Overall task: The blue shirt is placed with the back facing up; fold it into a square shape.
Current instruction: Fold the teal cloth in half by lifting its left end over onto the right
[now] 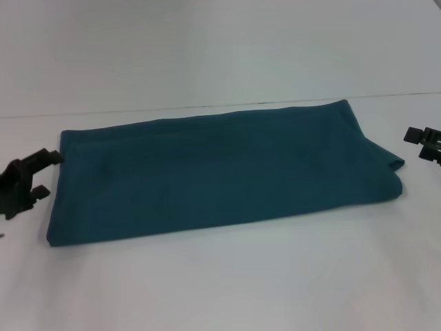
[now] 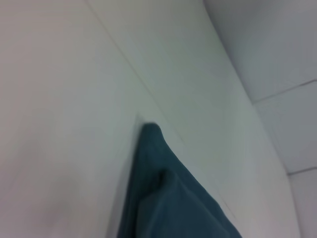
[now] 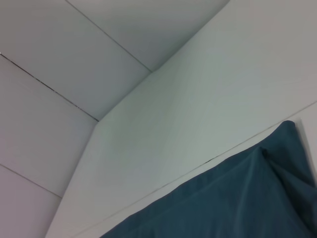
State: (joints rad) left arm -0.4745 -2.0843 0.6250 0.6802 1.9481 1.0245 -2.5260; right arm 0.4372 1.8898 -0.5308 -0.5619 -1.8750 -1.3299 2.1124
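Teal shirt (image 1: 220, 172) is lying long across mid-frame on the counter (image 1: 220, 289); left gripper (image 1: 31, 181), jaws spread, is sitting nearest, right gripper (image 1: 424, 143) also open.

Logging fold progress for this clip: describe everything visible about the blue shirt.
The blue shirt is plain dark teal, of soft matte knit with no print. It lies flat on the white table, folded into a long band running left to right, layers stacked, with a tucked corner at its right end. No sleeves or collar show. The left gripper is at its left edge; the right gripper is just off its right end.
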